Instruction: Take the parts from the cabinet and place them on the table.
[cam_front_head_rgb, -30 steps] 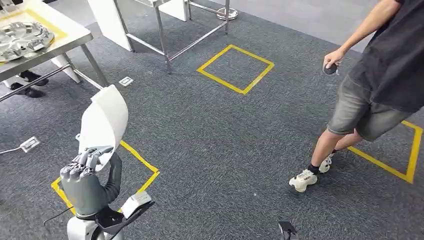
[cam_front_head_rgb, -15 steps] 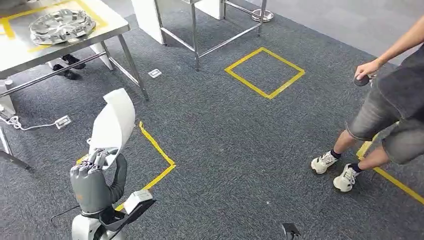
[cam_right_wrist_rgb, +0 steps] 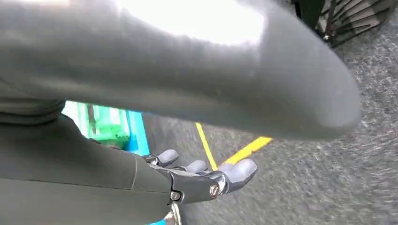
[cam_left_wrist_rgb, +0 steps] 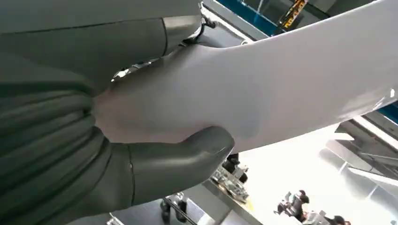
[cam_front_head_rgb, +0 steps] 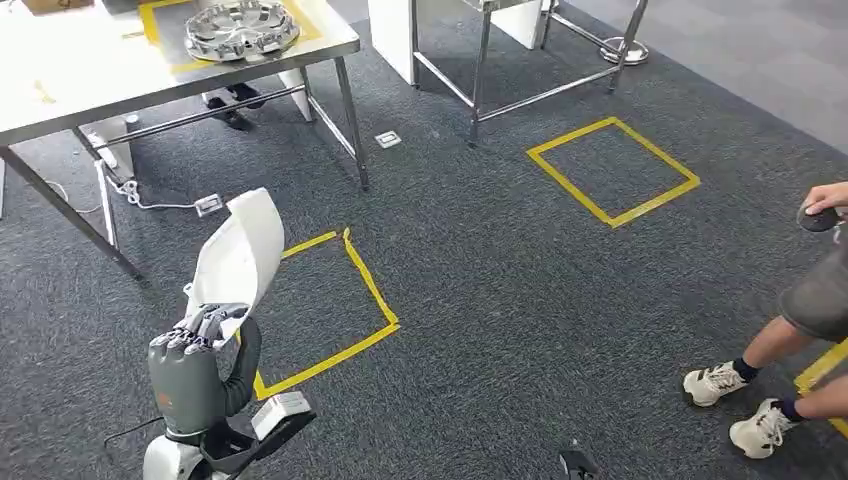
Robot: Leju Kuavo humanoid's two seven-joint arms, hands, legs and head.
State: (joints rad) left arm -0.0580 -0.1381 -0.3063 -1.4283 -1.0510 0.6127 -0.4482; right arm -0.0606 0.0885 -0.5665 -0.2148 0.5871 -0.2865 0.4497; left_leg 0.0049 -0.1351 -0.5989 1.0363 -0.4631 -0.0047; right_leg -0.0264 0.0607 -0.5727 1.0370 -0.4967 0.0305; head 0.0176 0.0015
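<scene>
At the lower left of the head view, the white curved part [cam_front_head_rgb: 238, 258] stands nearly upright, long axis vertical, tip leaning slightly right. The left hand [cam_front_head_rgb: 190, 365] grips its lower end, thumb [cam_left_wrist_rgb: 187, 154] pressed against it. The right hand [cam_right_wrist_rgb: 197, 180] hangs open, fingers apart, holding nothing.

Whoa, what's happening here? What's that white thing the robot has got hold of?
The robot's left hand holds a curved white part upright in front of it, above grey carpet marked with yellow tape squares. Ahead to its left stands a metal table with a silver wheel cover already on it. The right hand hangs with nothing in it. A person stands off to the right, holding a small dark object.
</scene>
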